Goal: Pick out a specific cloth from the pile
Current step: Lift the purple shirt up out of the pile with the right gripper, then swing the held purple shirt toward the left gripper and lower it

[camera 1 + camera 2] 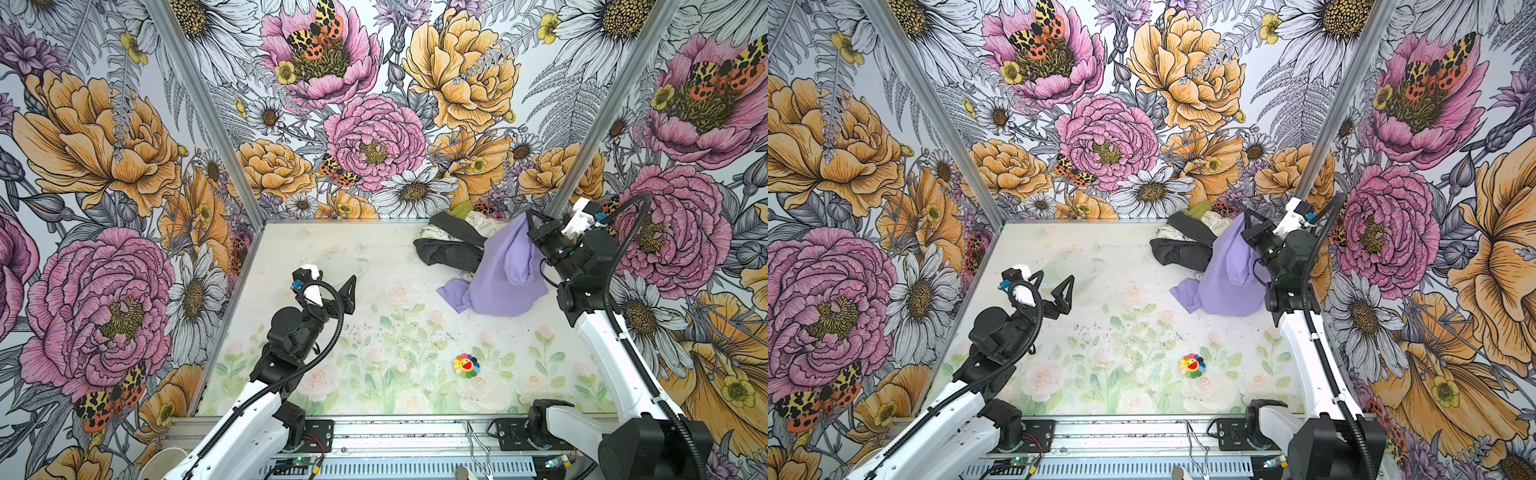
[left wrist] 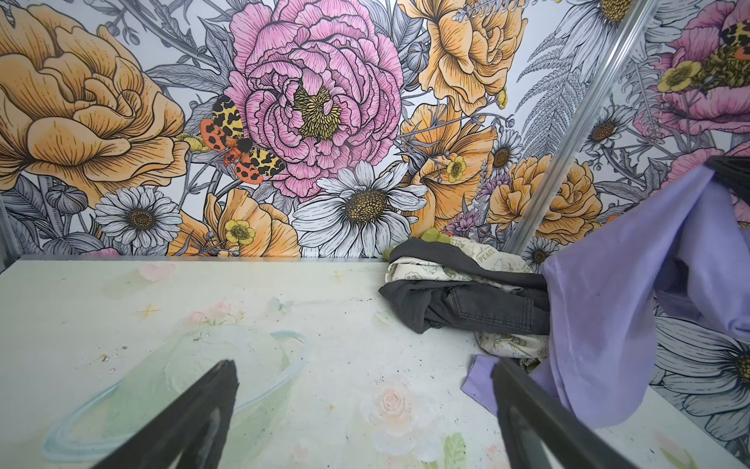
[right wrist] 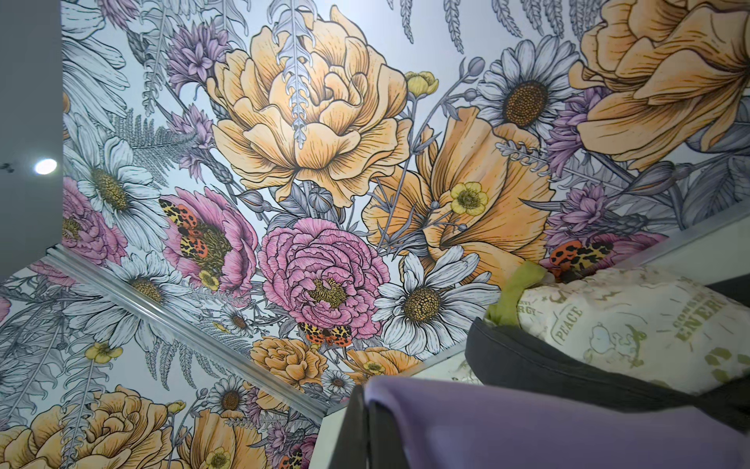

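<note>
Right gripper (image 1: 532,224) pinches the lavender cloth (image 1: 503,274) by a raised fold beside the dark grey garment (image 1: 451,253); it drapes limp, likely light. Left gripper (image 1: 1054,281) stands wide, empty.

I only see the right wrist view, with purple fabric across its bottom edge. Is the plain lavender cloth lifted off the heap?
Observer: Partly. The right gripper holds the plain lavender cloth up by a fold; its lower end rests on the pale flower-printed table.
Operator: Anything else coming up with it?
Observer: No. The dark grey garment and cream printed cloth lie on the table beside it.
Operator: And my left gripper?
Observer: The left gripper is open, above bare table, apart from all cloths.
</note>
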Controlling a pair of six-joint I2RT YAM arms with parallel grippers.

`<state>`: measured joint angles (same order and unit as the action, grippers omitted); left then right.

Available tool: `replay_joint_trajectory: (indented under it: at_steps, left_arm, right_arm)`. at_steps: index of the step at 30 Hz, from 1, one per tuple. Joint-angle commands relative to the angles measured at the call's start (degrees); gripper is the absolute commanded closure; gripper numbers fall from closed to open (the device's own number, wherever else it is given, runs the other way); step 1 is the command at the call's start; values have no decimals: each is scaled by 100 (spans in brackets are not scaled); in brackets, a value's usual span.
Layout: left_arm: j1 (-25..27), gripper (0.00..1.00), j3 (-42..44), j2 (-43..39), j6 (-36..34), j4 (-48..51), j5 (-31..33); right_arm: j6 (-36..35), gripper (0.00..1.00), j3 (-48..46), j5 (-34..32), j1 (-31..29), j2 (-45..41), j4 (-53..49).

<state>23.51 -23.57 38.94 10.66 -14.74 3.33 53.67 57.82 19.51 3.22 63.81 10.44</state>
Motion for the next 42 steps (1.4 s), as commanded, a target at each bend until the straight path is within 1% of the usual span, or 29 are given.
replay_joint_trajectory:
  at_steps: [1,10,17,28,36,40,42]
  left_arm:
    - [40,1,-46,-35,125,24,-230]
    - [39,1,-112,-4,185,15,-451]
    - [39,1,-155,35,242,-26,-584]
    - [30,1,-129,26,333,-89,-572]
    - [32,1,-95,-48,383,-89,-493]
    - [28,1,-62,-89,403,-85,-427]
    - [31,1,-51,-114,418,-90,-411]
  right_arm:
    - [-316,100,523,-28,-149,-12,200]
    - [-730,100,1417,53,-674,358,-126]
    - [-1114,100,1999,106,-1270,742,-450]
    - [-1403,100,2688,39,-2287,1463,-566]
    - [-1725,100,3222,74,-3097,2156,-841]
    - [-1983,100,3380,98,-3360,2433,-1084]
    - [-2083,100,3302,105,-3416,2510,-1141]
